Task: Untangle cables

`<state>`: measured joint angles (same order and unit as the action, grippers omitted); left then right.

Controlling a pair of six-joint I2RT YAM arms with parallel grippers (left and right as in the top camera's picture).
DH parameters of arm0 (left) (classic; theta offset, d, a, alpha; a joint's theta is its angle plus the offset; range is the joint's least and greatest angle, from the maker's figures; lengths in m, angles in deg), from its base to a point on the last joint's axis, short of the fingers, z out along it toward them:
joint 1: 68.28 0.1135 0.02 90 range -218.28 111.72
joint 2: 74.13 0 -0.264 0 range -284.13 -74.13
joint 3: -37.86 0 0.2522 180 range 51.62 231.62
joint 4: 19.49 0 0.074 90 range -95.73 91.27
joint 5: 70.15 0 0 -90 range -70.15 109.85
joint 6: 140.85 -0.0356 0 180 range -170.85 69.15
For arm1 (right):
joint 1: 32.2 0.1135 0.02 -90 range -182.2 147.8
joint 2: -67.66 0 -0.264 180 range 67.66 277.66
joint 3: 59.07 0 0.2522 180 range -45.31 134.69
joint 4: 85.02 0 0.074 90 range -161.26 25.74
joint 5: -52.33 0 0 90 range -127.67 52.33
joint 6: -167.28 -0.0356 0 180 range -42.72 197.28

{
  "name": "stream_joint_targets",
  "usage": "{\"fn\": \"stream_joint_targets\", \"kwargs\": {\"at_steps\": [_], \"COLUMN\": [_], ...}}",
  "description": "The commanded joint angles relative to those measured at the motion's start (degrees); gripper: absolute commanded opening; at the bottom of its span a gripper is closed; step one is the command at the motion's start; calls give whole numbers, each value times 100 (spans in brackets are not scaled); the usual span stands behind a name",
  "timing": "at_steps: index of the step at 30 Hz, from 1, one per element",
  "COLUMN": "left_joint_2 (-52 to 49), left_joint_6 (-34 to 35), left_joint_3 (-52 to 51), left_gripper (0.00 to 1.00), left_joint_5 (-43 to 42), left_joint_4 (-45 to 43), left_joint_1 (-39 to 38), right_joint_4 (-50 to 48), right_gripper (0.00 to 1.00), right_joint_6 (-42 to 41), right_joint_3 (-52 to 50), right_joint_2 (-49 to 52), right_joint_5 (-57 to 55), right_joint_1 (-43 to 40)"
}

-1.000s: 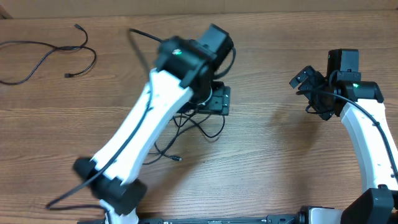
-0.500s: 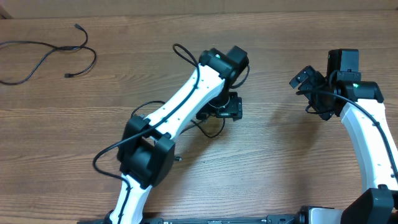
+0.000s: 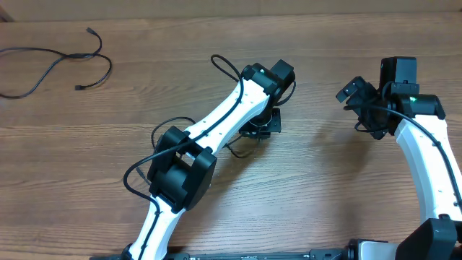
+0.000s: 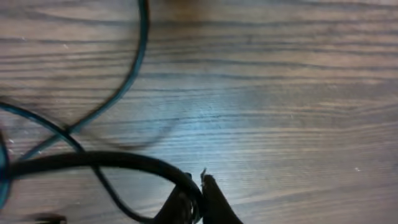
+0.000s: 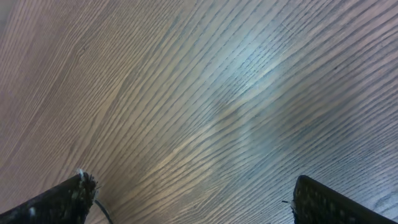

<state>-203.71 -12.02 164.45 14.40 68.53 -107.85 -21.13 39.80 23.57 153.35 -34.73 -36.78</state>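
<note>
- A robotics lab or test bench, seen from straight above.
- A wood-grain table (image 3: 325,195) fills nearly the whole view, bare like a work surface.
- Two white jointed robot arms work over it: the left arm (image 3: 216,120) reaches from 7 o'clock toward the centre, and the right arm (image 3: 416,148) rises at 4 o'clock.
- A black mounting rail (image 3: 289,255) runs along the table edge at 6 o'clock.
- Thin black cables (image 3: 43,52) lie loose at 10 o'clock.
</note>
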Motion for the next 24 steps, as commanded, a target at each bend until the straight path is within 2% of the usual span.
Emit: {"fn": "stream_joint_targets", "kwargs": {"at_steps": [1, 5, 10, 12, 16, 19, 21, 24], "left_joint_2": [-90, -79, -79, -79, -79, -79, -79, -79], "left_joint_6": [-308, -833, -1189, -1276, -1266, -975, -334, 494], "left_joint_3": [39, 774, 2387, 3112, 4450, 5239, 5668, 6432], "left_gripper": [4, 4, 4, 4, 4, 4, 4, 4], "left_joint_5": [273, -302, -1300, -2022, -4079, -5777, -6175, -6164], "left_joint_4": [55, 680, 1434, 1596, 1631, 1294, 1067, 544], "left_joint_1": [55, 129, 271, 393, 833, 1261, 1469, 1709], "right_joint_4": [-28, -28, -28, -28, -28, -28, -28, -28], "right_gripper": [100, 100, 100, 100, 100, 100, 100, 100], "right_joint_6": [7, 7, 7, 4, 7, 7, 7, 7], "right_joint_3": [9, 9, 9, 9, 9, 9, 9, 9], "right_joint_2": [-81, -81, -81, -81, -81, -81, -81, -81], "right_joint_5": [-50, -50, -50, -48, -48, -48, -50, -48], "right_joint_1": [-37, -37, -37, -37, -37, -37, -37, -37]}}
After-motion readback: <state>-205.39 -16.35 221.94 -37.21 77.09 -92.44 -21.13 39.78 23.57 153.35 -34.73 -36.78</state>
